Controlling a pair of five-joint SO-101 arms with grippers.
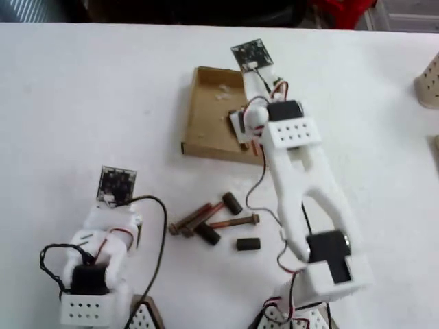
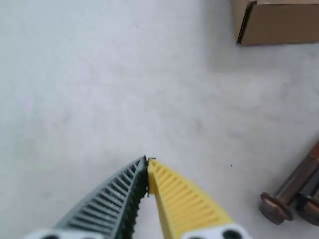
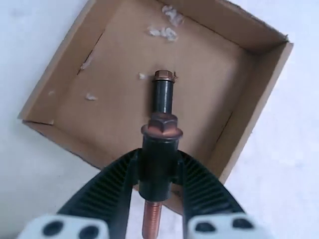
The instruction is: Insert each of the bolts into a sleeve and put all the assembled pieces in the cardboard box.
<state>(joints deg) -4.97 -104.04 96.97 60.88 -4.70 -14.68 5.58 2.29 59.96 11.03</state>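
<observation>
Now: right pincer (image 3: 157, 163) pinches a sleeved bolt (image 3: 160, 131) over the cardboard box (image 3: 112, 112), evidently for release inside; left pincer (image 2: 147, 165) pressed together.

Bolts (image 1: 233, 221) were shiny coppery metal, sleeves (image 1: 248, 243) matt black, cardboard box (image 1: 206, 110) matt brown, table (image 1: 82, 103) smooth white.

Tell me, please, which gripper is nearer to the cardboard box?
Right. The right gripper hangs over the cardboard box at its edge, shut on a sleeved bolt. The left gripper sits shut above the bare table, apart from the box, beside the loose bolts.
</observation>
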